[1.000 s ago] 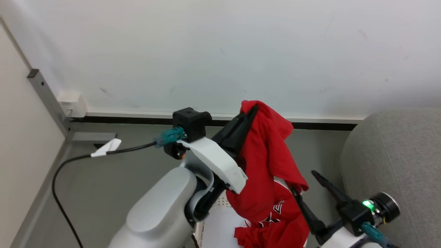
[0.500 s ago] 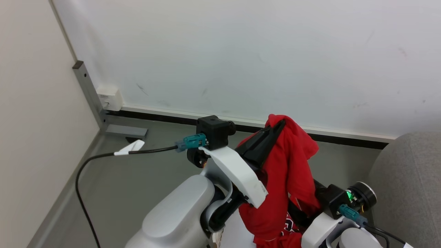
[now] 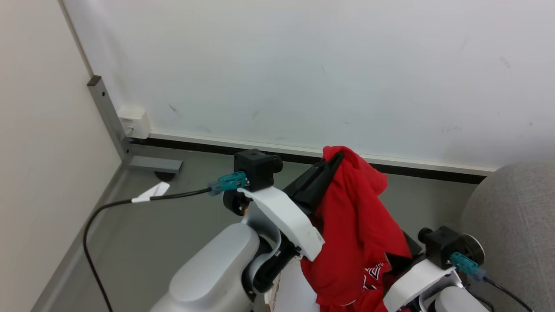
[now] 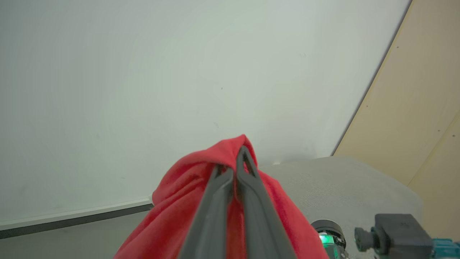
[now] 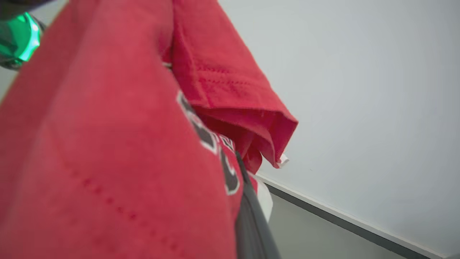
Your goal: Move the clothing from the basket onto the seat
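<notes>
Holding clothing (image 3: 355, 225) high by top fold in clamped left pincer (image 4: 233, 160), for a free hang. Pinching lower fabric with closed right pincer (image 5: 233, 162), likely to control swing. Dangling beside seat (image 3: 511, 216), not yet on it.

Surfaces you're looking at: red shirt (image 3: 355, 225) soft matt cloth, stitched hem, black-and-white lettering printed flat. Left gripper fingers (image 4: 219, 216) dark matt plastic, smooth. Your left forearm shell (image 3: 212, 268) smooth silvery plastic, slight sheen. Sofa (image 3: 507, 208) grey woven fabric, coarse-looking. Wall (image 3: 303, 65) matt white, few scuffs. Corner post (image 3: 106, 112) dull grey metal. Cable (image 3: 186, 193) black, rubbery.
</notes>
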### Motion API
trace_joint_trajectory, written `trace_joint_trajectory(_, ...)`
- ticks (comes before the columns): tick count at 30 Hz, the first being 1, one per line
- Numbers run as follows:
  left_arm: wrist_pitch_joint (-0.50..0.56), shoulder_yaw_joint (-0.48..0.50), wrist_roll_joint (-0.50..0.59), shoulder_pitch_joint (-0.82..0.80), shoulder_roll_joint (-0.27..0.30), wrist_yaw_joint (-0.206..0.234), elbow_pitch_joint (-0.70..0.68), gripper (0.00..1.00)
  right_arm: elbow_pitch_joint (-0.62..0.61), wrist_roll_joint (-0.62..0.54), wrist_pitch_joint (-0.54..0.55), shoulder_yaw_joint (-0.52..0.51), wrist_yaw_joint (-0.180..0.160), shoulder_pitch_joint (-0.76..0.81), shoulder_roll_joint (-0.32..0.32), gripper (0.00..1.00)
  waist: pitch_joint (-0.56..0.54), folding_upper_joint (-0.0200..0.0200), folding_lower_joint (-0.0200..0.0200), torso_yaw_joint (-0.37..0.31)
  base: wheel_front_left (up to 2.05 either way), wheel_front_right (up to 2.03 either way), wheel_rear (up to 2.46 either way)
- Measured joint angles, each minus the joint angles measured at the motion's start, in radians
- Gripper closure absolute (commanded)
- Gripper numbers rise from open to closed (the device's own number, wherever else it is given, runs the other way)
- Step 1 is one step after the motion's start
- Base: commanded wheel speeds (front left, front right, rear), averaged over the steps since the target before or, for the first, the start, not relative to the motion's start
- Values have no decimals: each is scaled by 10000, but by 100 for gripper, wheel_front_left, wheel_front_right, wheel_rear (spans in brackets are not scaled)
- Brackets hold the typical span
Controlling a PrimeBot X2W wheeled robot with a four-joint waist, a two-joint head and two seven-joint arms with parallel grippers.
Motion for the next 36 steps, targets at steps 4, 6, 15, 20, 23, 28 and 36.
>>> trace_joint_trajectory(4,-90,48,-44,264,192,56,-33,98,-623,443,0,-654,0,546,159,100,82,0,0,-172,0,0,0)
trace_joint_trajectory(6,-153,-25,-109,445,270,-15,-117,5,-932,569,0,-869,0,763,236,100,129,0,1,-282,0,0,0)
trace_joint_trajectory(15,-257,-155,-311,964,462,-134,-462,0,-1929,1068,0,-1893,0,1174,244,100,315,0,0,-1114,0,0,0)
trace_joint_trajectory(20,-420,-268,-305,1193,608,-182,-579,0,-2391,1122,4,-2491,0,1267,13,100,419,0,1,-1824,0,0,0)
trace_joint_trajectory(23,-621,-355,-201,1249,713,-226,-683,0,-2727,1070,2,-2955,0,1302,-127,100,492,0,0,-2327,0,0,0)
trace_joint_trajectory(28,-828,-443,82,1342,938,-255,-740,0,-3202,963,0,-3521,0,1679,-203,100,641,0,0,-3227,0,0,0)
trace_joint_trajectory(36,-1331,-437,715,1446,1162,-263,-811,0,-3800,1039,0,-3871,0,2298,-52,100,880,0,0,-4594,0,0,0)
